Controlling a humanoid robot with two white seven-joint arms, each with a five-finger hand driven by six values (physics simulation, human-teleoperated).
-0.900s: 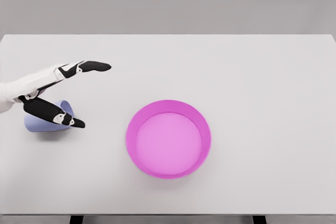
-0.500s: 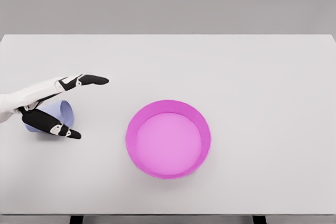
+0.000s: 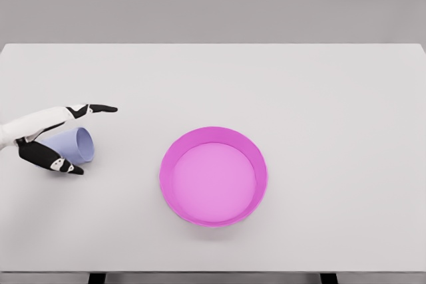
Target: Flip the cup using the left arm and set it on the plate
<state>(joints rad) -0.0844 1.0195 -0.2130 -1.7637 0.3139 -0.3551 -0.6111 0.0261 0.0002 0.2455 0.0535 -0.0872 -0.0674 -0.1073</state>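
A pale blue cup (image 3: 72,144) lies on its side at the table's left, its opening turned to the right. My left hand (image 3: 88,139) reaches in from the left edge with fingers spread open around the cup: one finger (image 3: 93,108) stretches above it and another (image 3: 53,161) lies below it. The fingers do not close on the cup. A round magenta plate (image 3: 213,175) with a raised rim sits at the table's middle, well to the right of the cup. The right arm is out of view.
The white table (image 3: 319,98) spans the whole view, with its front edge near the bottom of the picture. A grey wall stands behind it.
My left hand has drawn back to the left, its fingertips now nearer the cup's mouth. The cup has not moved, but the hand now hides less of it, showing more of its open end.
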